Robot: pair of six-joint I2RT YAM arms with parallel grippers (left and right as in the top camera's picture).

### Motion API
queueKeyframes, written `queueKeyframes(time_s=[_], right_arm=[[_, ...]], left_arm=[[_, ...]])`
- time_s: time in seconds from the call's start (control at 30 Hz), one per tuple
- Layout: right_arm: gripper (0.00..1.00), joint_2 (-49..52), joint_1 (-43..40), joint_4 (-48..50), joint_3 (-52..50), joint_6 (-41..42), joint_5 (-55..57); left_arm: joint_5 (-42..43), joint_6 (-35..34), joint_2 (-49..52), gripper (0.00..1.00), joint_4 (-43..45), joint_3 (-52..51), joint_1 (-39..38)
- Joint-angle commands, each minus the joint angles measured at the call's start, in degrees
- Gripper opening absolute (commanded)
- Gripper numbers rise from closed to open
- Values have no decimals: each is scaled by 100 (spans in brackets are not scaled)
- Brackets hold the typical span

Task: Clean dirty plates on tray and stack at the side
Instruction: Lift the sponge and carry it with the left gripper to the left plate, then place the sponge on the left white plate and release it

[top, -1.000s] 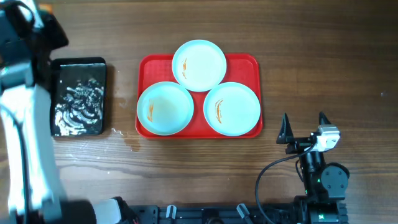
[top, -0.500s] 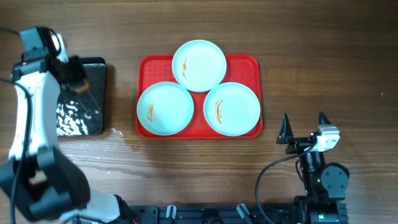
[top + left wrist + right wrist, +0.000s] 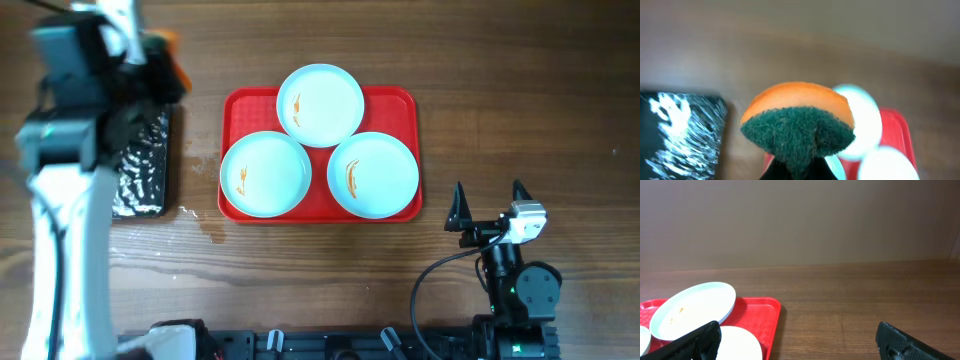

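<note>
My left claw [image 3: 150,68] is clamped tight on a sponge [image 3: 797,125], and the wrist view shows it orange on top with the dark green scrubber face bulging toward the lens. From overhead, I'm holding it above the far right corner of the black tray [image 3: 140,175], which glistens with white streaks at the left of the table [image 3: 520,80].

Off to the right of that, mid-table, sits the red tray [image 3: 402,100] with all three plates [image 3: 320,105] on it. One is at the far edge, one at the near left [image 3: 265,175] and one at the near right [image 3: 373,175], packed rim against rim. Each shows a thin orange smear, the boldest on the near right one.

My right claw [image 3: 488,202] is down at the near right of the table, well apart from the tray, with its fingers spread wide and nothing between them. Its own camera catches the tray's corner and parts of all three plates.
</note>
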Motion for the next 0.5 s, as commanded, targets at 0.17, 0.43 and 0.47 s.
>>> queueKeyframes(time_s=[0.17, 0.43, 0.47], right_arm=[[100, -50, -35, 15, -7, -72, 81], [100, -50, -35, 17, -7, -72, 83], [99, -50, -35, 17, -7, -72, 81]], left_arm=[[922, -1239, 1644, 4, -708, -96, -1311], [439, -1749, 2929, 4, -876, -96, -1998], [306, -1843, 3084, 4, -962, -96, -2026]])
